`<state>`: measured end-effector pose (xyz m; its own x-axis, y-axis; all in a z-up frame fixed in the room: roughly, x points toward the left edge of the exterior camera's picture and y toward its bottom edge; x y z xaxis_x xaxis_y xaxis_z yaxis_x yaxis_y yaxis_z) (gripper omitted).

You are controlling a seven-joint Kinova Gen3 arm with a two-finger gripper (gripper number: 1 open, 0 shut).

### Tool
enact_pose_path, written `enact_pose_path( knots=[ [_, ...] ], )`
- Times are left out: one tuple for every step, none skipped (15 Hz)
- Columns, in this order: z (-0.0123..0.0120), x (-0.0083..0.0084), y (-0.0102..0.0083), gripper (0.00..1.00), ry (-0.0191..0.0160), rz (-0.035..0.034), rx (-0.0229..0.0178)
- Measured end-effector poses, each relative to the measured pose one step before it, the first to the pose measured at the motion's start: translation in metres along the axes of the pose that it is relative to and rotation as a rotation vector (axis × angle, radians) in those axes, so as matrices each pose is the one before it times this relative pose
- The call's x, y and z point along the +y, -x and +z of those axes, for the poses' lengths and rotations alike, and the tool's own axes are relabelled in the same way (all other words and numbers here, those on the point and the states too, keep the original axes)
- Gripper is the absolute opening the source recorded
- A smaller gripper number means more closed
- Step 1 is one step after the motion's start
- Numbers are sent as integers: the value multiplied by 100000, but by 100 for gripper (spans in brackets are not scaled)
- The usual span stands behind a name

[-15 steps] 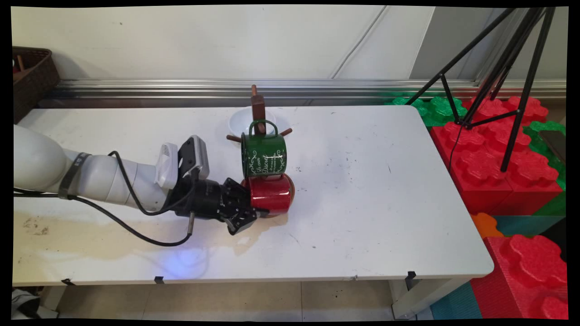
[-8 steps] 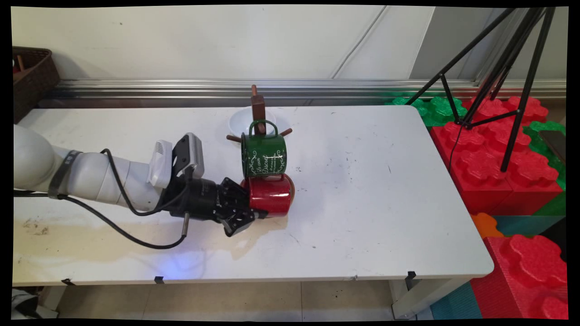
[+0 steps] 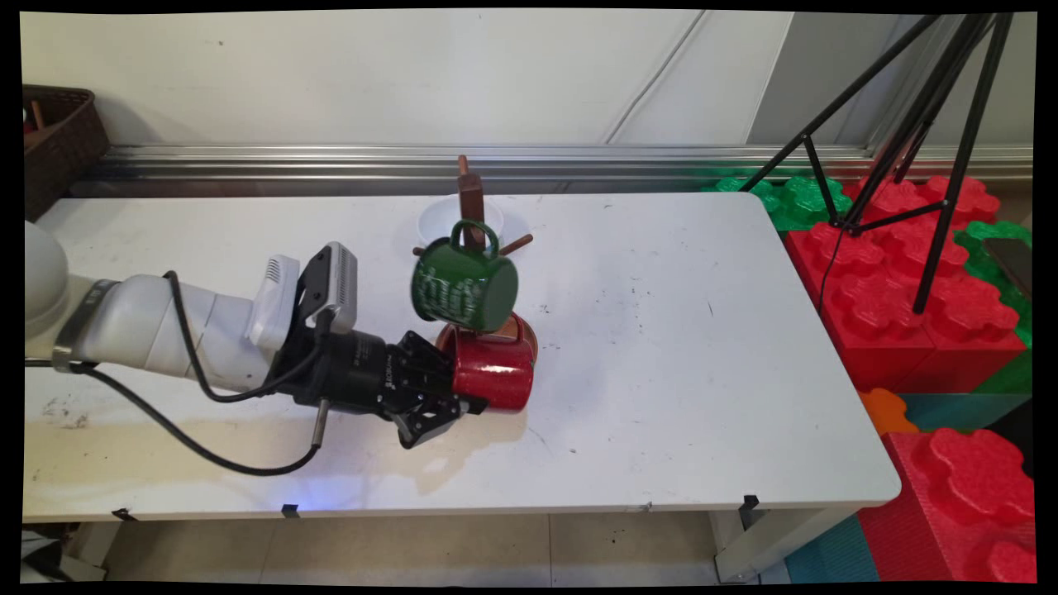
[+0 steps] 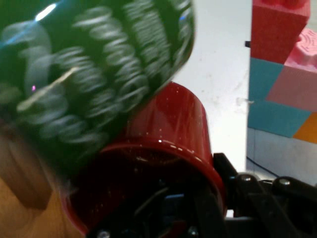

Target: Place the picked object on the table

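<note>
Green mug (image 3: 464, 286) now tilted; one red mug (image 3: 493, 370).

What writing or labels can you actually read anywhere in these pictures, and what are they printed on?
Green mug: white ornamental lettering on its side, blurred in both views, not readable.
Gripper, shut on the red mug: small pale print on its black body, too small to read.
Red mug: no writing visible.
White bowl, wooden mug stand: no writing visible.
No text can be read here.
</note>
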<state>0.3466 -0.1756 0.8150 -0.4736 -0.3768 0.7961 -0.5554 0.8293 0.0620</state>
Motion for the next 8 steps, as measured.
enact_pose_path(
  knots=[
    [-171,193,-137,0,485,334,75],
    [-104,124,-88,0,324,179,41],
    [-152,191,-110,0,494,157,20],
    [-99,126,-73,0,301,277,10],
    [-143,184,-95,0,473,238,-19],
    [-92,120,-53,0,315,185,-39],
    [-128,172,-73,0,469,279,-90],
    [-80,120,-34,0,306,175,-105]
  ],
)
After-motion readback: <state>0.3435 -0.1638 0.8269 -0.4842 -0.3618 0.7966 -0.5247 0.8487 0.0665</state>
